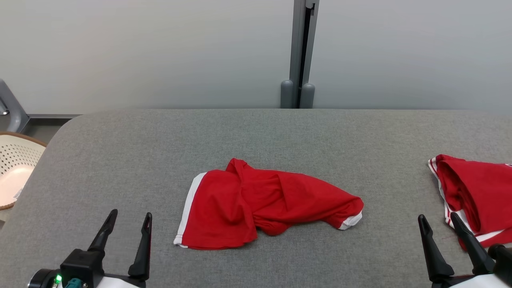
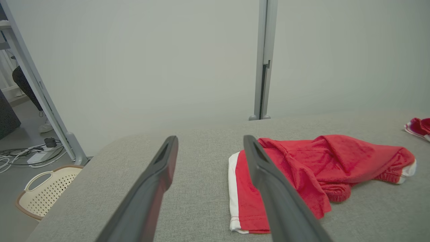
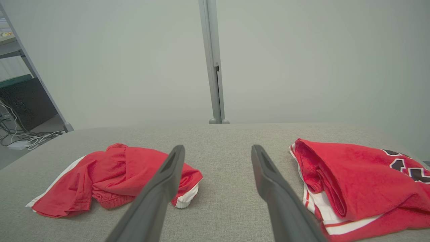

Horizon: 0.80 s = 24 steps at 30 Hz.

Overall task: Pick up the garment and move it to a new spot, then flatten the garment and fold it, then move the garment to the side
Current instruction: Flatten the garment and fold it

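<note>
Left gripper (image 1: pixel 131 214), right gripper (image 1: pixel 437 217): spread wide, empty.
Crumpled red garment (image 1: pixel 256 204) lying at twelve o'clock; red jersey (image 1: pixel 476 188) at three.

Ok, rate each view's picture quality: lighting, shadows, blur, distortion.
Head view: soft, even light, no glare; the red garment is sharp, with a faint shadow on the grey table. Left wrist view: the left gripper looks soft-edged up close, the garment beyond it crisp. Right wrist view: flat light; the right gripper blurs towards the bottom edge; the table's far edge curves.
</note>
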### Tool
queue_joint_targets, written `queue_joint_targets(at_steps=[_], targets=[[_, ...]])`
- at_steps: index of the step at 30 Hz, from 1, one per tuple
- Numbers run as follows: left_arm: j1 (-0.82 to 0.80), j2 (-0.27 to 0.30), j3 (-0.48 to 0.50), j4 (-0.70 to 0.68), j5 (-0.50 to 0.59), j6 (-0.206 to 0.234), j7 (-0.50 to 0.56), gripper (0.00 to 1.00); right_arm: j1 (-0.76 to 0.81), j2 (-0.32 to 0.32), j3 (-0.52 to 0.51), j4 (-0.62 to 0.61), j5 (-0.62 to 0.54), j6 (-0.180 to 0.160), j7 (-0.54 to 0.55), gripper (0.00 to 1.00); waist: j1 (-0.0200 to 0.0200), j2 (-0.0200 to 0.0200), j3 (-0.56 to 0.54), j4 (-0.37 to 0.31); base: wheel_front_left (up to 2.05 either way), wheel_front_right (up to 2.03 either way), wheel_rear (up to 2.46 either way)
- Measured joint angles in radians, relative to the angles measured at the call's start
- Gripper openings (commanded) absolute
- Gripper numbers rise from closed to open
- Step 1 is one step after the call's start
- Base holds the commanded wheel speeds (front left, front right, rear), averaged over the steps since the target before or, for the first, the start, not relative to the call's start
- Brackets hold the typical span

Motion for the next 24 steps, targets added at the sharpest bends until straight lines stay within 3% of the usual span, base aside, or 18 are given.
queue_joint_targets(at_steps=[6, 10, 17, 20, 24], targets=[[-0.065, -0.027, -0.042, 0.007, -0.007, -0.027, 0.046, 1.00, -0.007, 0.004, 0.006, -0.009, 0.000, 0.000, 0.002, 1.00, 0.0000, 0.0000, 0.029, -0.001, 0.00, 0.00, 0.00], [-0.226, -0.081, -0.105, 0.079, -0.033, -0.104, 0.121, 1.00, -0.047, 0.006, 0.021, -0.035, -0.013, 0.000, 0.011, 1.00, 0.0000, 0.0000, 0.091, -0.012, 0.00, 0.00, 0.00], [-0.488, -0.174, -0.165, 0.379, -0.111, -0.268, 0.204, 1.00, -0.111, 0.016, 0.028, -0.043, -0.024, 0.000, 0.003, 1.00, 0.0000, 0.0000, 0.209, -0.054, 0.00, 0.00, 0.00], [-0.577, -0.199, -0.177, 0.527, -0.145, -0.314, 0.241, 1.00, -0.124, 0.025, 0.025, -0.034, -0.027, 0.000, -0.005, 1.00, 0.0000, 0.0000, 0.249, -0.081, 0.00, 0.00, 0.00], [-0.657, -0.223, -0.201, 0.669, -0.185, -0.346, 0.265, 1.00, -0.129, 0.033, 0.025, -0.027, -0.031, 0.000, -0.015, 1.00, 0.0000, 0.0000, 0.287, -0.115, 0.00, 0.00, 0.00]])
